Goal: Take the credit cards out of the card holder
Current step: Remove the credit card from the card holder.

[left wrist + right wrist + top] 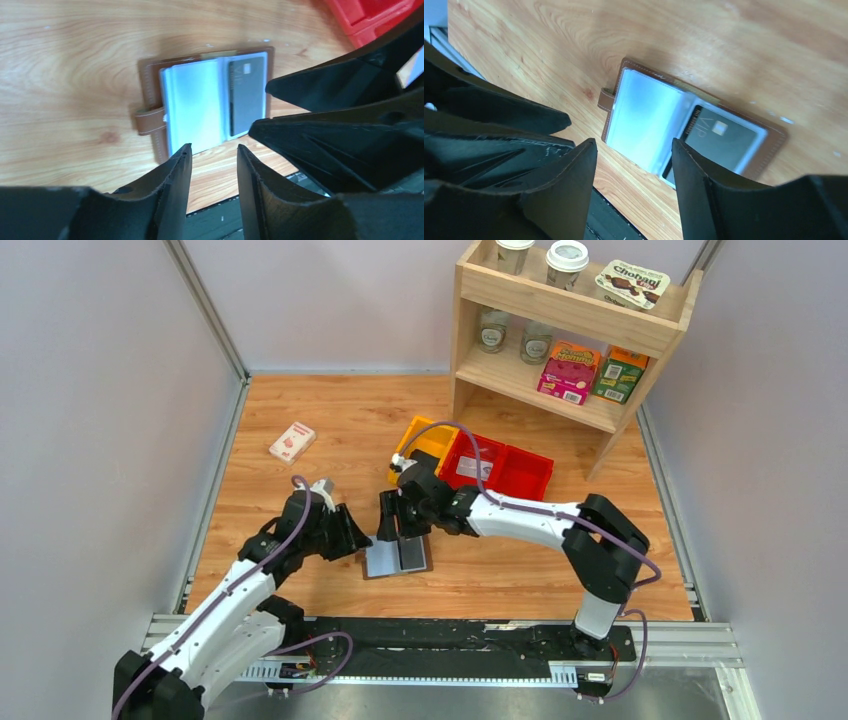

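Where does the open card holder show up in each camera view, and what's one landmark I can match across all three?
Top external: the card holder lies open on the wood, lower centre.
Left wrist: card holder in the middle of the picture, strap tab to the left.
Right wrist: card holder in the middle, lying diagonally.
Shared landmark: the dark card in one sleeve.

The card holder (397, 558) lies open and flat on the tabletop (520, 570), near the middle of its near edge. Cover: brown, stitched. Inner sleeves: grey-blue, clear. One dark card (724, 140), marked VIP, sits in a sleeve. The closure tab (605, 99) projects from one side.
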Action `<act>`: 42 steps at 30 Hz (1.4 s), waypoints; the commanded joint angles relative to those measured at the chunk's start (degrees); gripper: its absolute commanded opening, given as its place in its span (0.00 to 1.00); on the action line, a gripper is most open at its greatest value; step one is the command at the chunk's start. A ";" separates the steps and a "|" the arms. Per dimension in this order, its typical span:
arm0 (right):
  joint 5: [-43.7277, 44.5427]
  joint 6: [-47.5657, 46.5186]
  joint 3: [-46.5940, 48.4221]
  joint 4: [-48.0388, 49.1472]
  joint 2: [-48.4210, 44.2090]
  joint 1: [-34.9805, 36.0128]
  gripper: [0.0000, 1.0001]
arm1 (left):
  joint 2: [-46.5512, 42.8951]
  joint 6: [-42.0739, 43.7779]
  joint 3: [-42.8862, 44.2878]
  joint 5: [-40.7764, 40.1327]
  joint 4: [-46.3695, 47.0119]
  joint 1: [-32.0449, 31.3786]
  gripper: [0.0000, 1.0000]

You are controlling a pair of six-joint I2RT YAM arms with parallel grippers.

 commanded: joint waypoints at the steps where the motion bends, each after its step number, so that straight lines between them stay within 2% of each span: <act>1: 8.71 -1.63 -1.62 -4.89 -5.57 -1.33 0.57 | 3.30 -1.07 3.34 7.06 8.33 0.23 0.43; 4: 8.88 0.03 -4.26 -5.24 -6.10 -2.04 0.49 | 7.16 -2.47 2.90 9.79 12.03 0.23 0.37; 9: 7.92 1.18 -7.16 -3.14 -5.58 -2.21 0.40 | 15.42 -2.74 2.90 13.75 17.30 0.23 0.37; 15: 7.31 1.89 -8.05 -1.90 -3.12 -2.21 0.36 | 24.74 -3.01 2.55 17.71 23.02 0.23 0.36; 26: 4.93 2.94 -8.57 -1.02 0.75 -2.74 0.33 | 34.51 -2.13 1.32 20.69 27.94 0.23 0.36; 33: 3.88 3.73 -9.54 -0.14 1.46 -2.74 0.32 | 36.27 -2.13 0.09 18.42 27.25 0.23 0.36; 36: 3.79 3.64 -9.63 0.03 1.54 -2.92 0.32 | 35.92 -1.69 0.71 14.82 23.21 0.23 0.36; 42: 3.26 3.99 -10.16 0.73 1.72 -3.18 0.32 | 30.84 -1.51 0.71 9.10 18.81 0.23 0.37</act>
